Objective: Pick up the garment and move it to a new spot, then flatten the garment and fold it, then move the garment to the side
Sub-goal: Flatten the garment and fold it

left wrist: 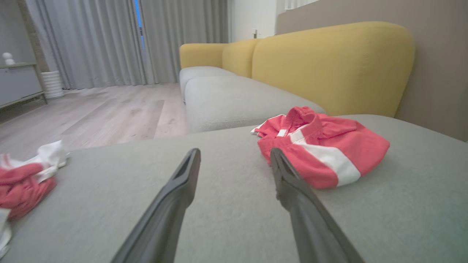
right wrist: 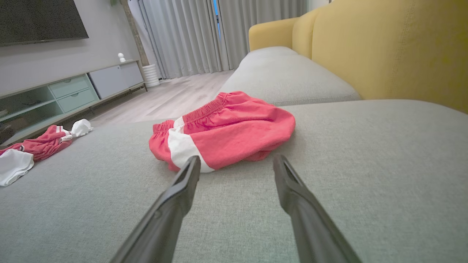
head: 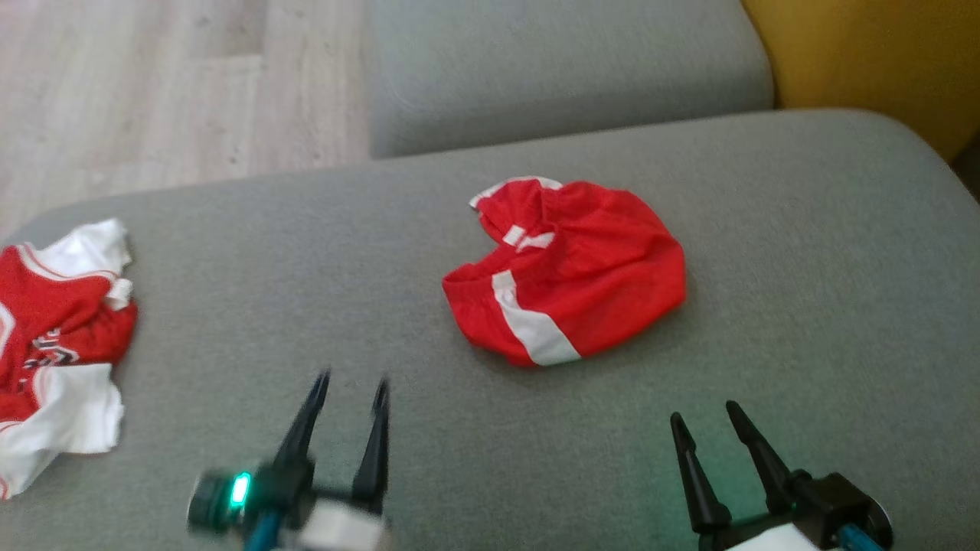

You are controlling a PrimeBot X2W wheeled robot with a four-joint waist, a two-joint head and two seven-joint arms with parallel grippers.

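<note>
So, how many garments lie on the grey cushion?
2: red shorts lie near the middle of the cushion; a red and white jersey lies crumpled at its left edge. None looks hidden.

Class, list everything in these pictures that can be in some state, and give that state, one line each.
red shorts: crumpled in a heap on the grey cushion, unfolded, not held.
red and white top: bunched up at the cushion's left edge, untouched.
left gripper: open, fingers apart, empty.
right gripper: open, fingers apart, empty.
curtains: drawn, bar a narrow gap.
</note>
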